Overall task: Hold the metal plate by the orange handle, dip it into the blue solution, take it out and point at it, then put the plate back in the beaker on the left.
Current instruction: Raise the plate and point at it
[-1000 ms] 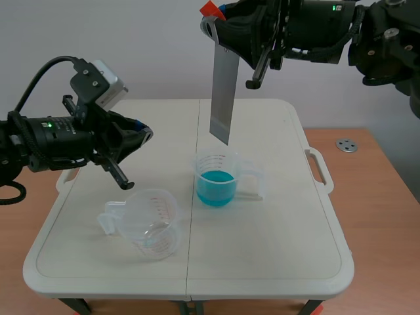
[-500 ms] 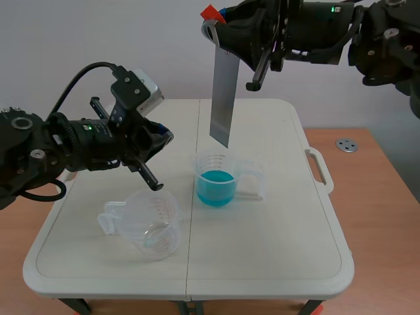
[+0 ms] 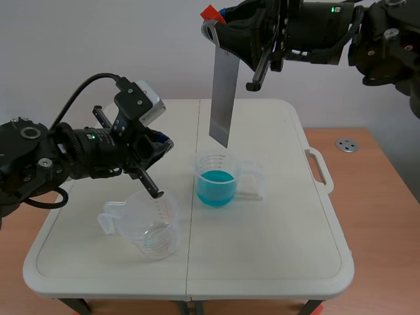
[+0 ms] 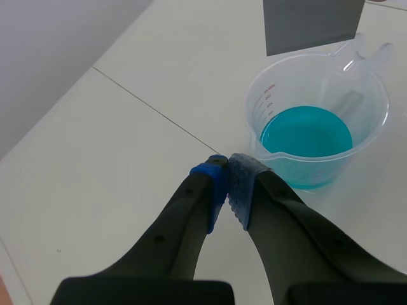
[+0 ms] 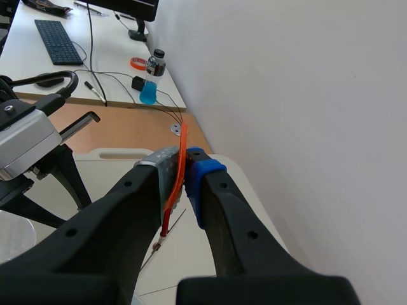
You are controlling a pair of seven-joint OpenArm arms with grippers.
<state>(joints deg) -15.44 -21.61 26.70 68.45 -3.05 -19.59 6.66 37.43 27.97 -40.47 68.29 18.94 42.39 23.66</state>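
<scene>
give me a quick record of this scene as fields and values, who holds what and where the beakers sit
right gripper: shut on the orange handle of the metal plate, raised high
metal plate: hangs upright, lower edge above the blue beaker, out of the liquid
blue beaker: holds blue solution, near the table's middle
empty beaker: clear, left of the blue beaker, apart from it
left gripper: shut on nothing, tips low beside the blue beaker
table: white

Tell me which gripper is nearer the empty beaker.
Left. The left gripper hangs close above the empty beaker; the right gripper is high above, holding the plate.
</scene>
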